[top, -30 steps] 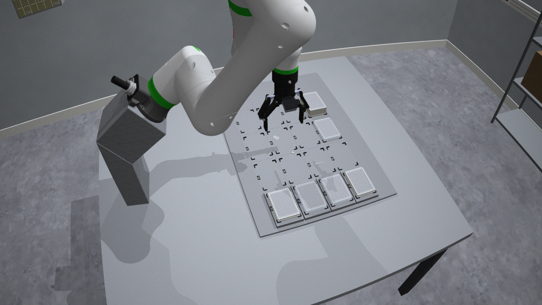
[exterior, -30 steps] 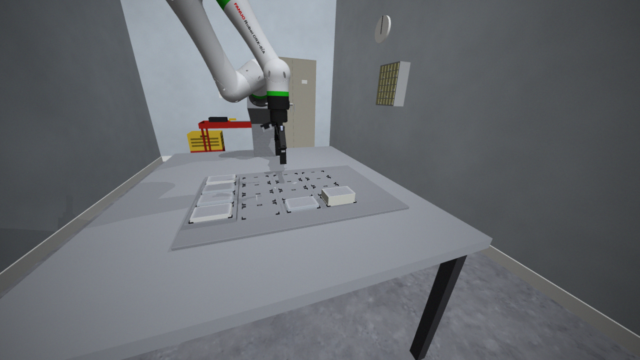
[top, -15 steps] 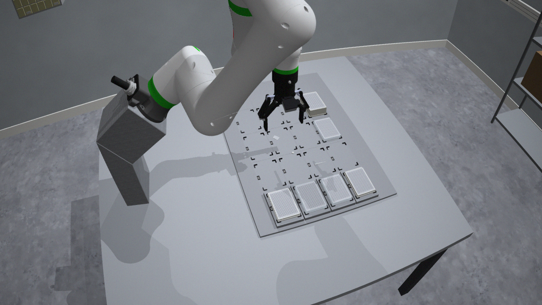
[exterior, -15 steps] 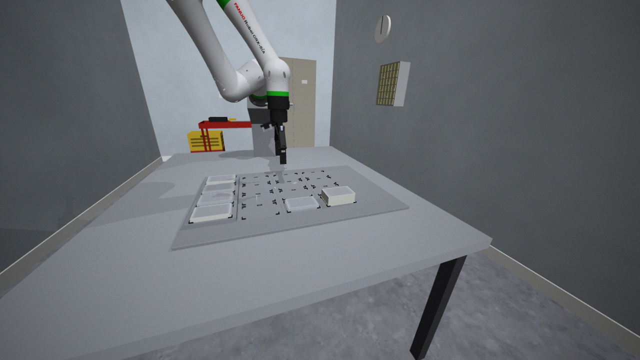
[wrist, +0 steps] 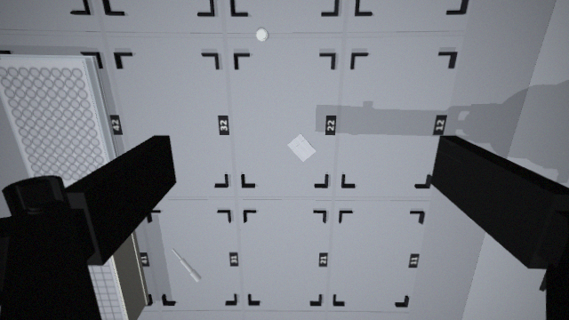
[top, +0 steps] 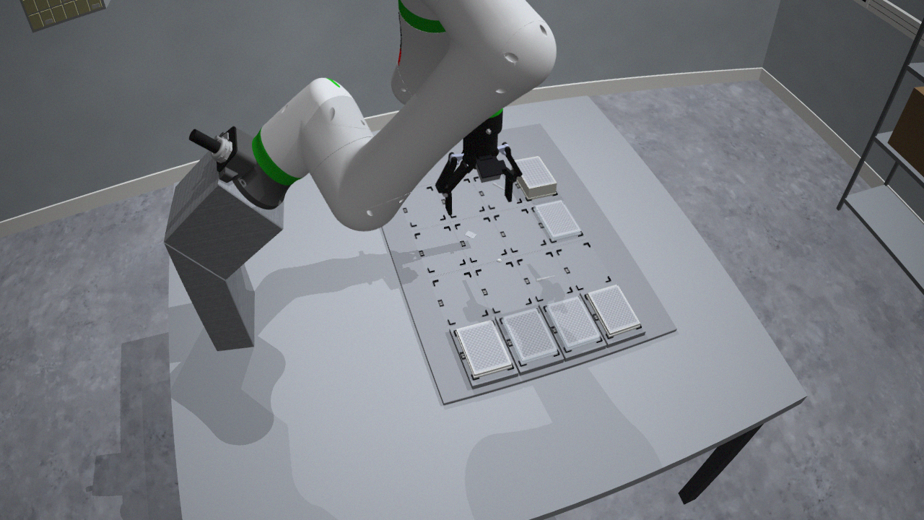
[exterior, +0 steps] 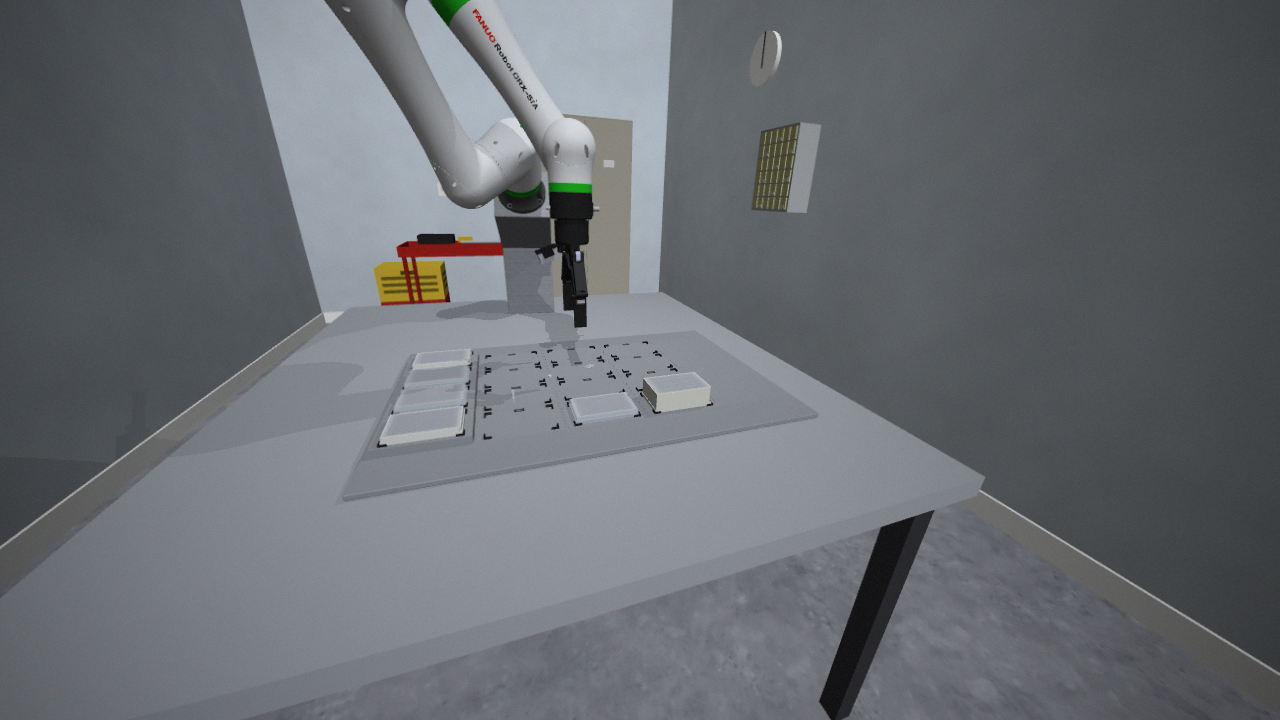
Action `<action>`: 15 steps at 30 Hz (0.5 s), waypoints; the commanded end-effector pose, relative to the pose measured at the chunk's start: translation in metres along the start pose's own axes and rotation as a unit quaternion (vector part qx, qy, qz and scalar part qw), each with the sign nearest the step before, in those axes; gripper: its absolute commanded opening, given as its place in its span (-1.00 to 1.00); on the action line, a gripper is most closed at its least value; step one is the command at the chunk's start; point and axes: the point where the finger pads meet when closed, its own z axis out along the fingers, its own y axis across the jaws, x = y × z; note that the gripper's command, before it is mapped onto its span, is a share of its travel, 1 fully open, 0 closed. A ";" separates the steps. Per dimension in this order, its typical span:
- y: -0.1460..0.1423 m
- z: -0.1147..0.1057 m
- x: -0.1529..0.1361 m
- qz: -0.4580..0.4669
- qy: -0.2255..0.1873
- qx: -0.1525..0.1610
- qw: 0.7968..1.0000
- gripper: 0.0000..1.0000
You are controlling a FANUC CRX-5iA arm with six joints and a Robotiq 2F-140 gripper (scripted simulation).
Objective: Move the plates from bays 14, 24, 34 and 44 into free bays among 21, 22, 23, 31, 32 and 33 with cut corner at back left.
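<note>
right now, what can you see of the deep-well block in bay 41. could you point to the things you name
The deep-well block (top: 538,169) (exterior: 678,394) (wrist: 129,280) is a boxy, plastic-looking piece with cream side walls and a paler gridded top. It sits upright and flat in bay 41, taller than the sealed plate (top: 558,219) (exterior: 603,407) (wrist: 53,120) beside it. The tool (top: 479,205) (exterior: 577,324) (wrist: 302,159) isn't touching it. Its cut corner can't be made out.
</note>
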 end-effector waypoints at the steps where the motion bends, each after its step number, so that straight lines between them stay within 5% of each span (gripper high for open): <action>1: 0.000 0.000 -0.012 0.000 0.000 0.001 1.000 1.00; 15: 0.000 0.000 -0.061 0.000 0.000 0.001 1.000 1.00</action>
